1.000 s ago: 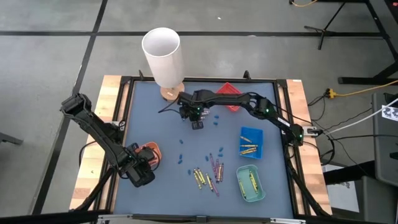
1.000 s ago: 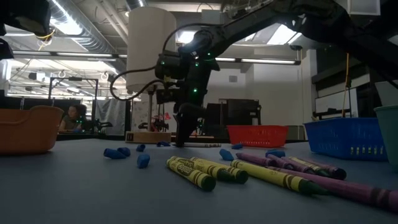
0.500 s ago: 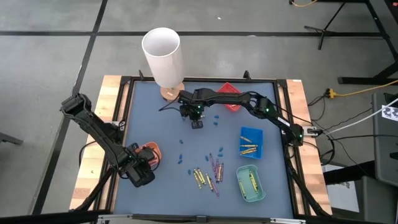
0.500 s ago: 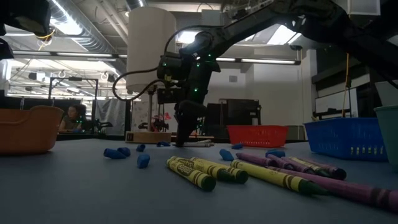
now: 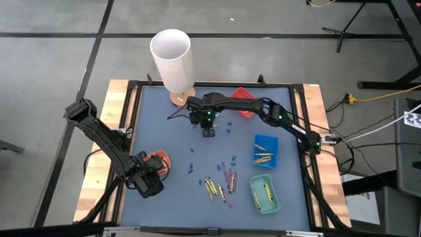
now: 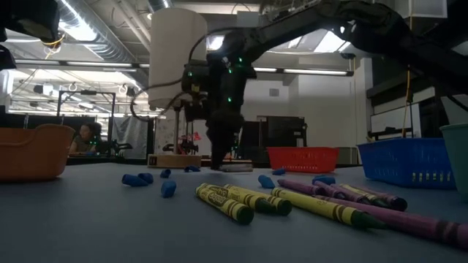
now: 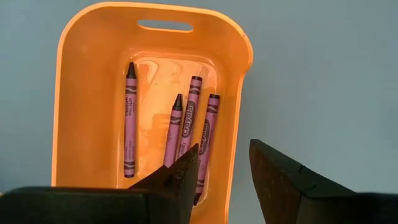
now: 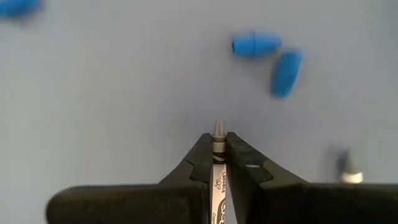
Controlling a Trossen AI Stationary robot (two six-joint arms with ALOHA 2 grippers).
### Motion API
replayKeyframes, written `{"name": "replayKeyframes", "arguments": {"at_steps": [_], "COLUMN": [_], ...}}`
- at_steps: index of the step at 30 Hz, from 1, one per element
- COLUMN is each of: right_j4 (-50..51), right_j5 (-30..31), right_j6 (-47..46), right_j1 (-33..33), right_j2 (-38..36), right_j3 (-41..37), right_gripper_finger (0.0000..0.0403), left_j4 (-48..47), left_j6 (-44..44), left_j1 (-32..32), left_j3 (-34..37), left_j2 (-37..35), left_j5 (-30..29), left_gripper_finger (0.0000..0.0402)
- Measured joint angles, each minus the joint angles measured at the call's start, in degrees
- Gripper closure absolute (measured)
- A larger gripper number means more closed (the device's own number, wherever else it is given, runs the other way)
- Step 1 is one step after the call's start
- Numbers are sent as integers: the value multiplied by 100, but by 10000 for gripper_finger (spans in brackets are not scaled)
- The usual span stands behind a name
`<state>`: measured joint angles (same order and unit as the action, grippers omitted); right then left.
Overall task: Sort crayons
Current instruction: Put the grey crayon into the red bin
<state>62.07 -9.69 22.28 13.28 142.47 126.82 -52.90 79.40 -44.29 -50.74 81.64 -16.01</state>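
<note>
1. The blue-grey table (image 5: 158, 118) filled the middle of the overhead frame, with a tall white cylinder (image 5: 172, 59) standing at its upper left edge.

2. Trays next: an orange tray (image 7: 74, 93) at lower left held four purple-pink crayons (image 7: 186, 130), a blue tray (image 5: 266, 151) at right had gold-orange ones, a green tray (image 5: 264, 193) at lower right had yellow ones, and a red tray (image 5: 242, 99) sat at upper centre.

3. The left gripper (image 7: 221, 171) hung over the orange tray at lower left with its fingers spread and nothing between them, so it looked to be just waiting.

4. The right gripper (image 8: 217, 155) was reaching to upper centre of the table, fingers pressed together on a silver-grey crayon (image 8: 218, 140), only its tip poking out past the pads.

5. A loose pile of crayons (image 5: 220, 183) lay at lower centre, between the orange and green trays, yellow and purple-pink mixed up.

6. Tiny blue bits (image 8: 256, 45) were scattered around the middle.

My take on handling: these sticks look super light and stiff but snappable, and the paper wrap should give decent friction. Pinching near the middle of the length, across the barrel, seems safest. An end grab like this one might let it pivot or slip.
</note>
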Motion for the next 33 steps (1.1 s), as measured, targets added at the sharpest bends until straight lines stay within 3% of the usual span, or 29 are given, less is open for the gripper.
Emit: {"name": "replayKeyframes", "arguments": {"at_steps": [7, 12, 24, 33], "right_j4": [926, 1283, 2013, 2407], "right_j5": [26, 115, 165, 166], "right_j6": [100, 332, 550, 556], "right_j1": [9, 15, 33, 100], "right_j2": [-17, -264, -516, -748], "right_j3": [800, 771, 805, 805], "right_gripper_finger": [375, 375, 375, 375], "left_j4": [1, 5, 337, 563], "left_j6": [-1, -1, -4, -7], "left_j1": [1, 0, 120, 290], "left_j3": [0, 0, 0, 0], "left_j2": [0, 0, 0, 0], "left_j5": [-2, -127, -1354, -1510], "left_gripper_finger": [274, 274, 274, 274]}}
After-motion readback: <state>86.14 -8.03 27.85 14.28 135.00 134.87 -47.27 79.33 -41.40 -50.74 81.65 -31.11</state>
